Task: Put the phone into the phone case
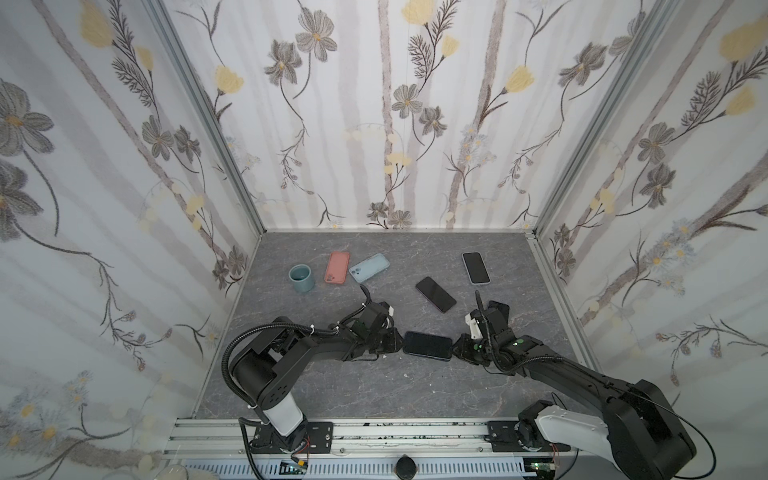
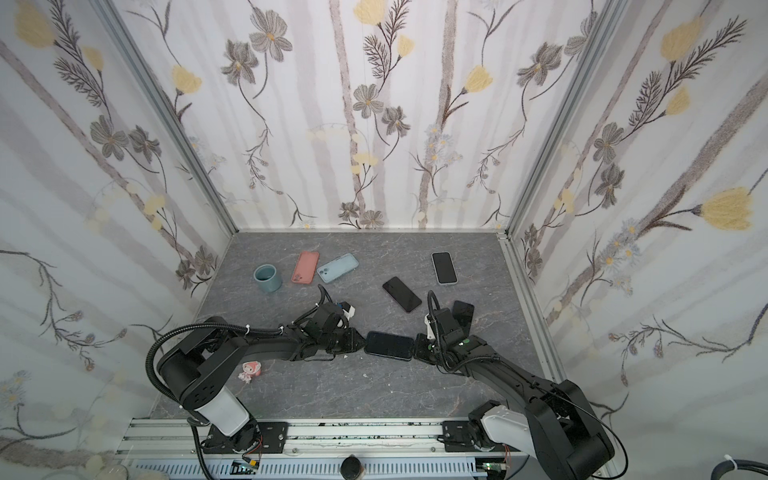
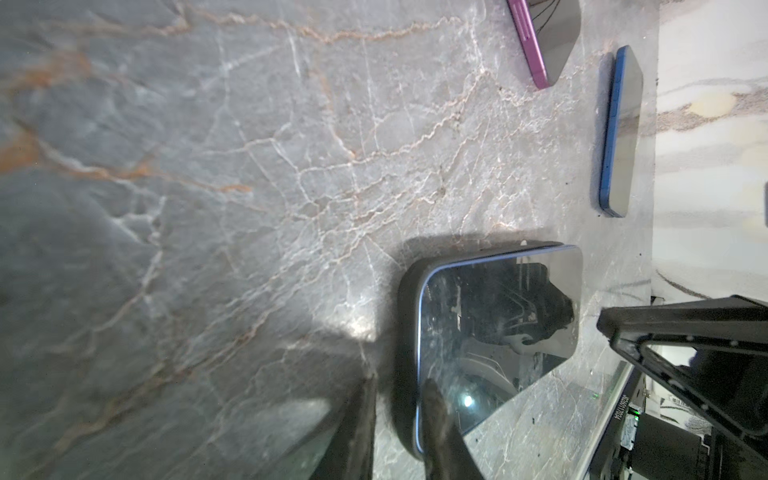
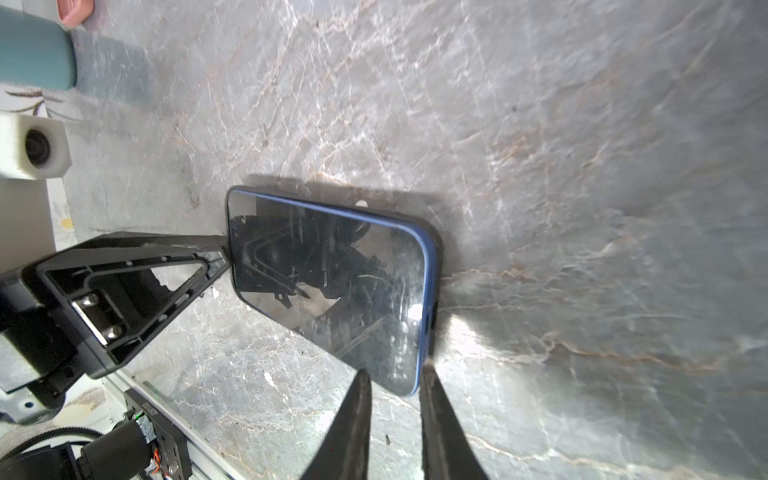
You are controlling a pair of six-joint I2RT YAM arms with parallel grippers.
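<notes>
Blue-edged dark phone (image 1: 428,345) sits without a case near counter's (image 1: 374,386) front edge; left claw (image 3: 397,395), right claw (image 4: 395,380) straddle its ends, grip unclear.

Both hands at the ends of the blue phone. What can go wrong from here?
1. The blue phone has no case on it yet; pressing one end could tip the other up.
2. The left hand and right hand sit at opposite ends; unequal pushes could slide it across the table.
3. A dark phone lies behind the right arm; pulling back may knock it.
</notes>
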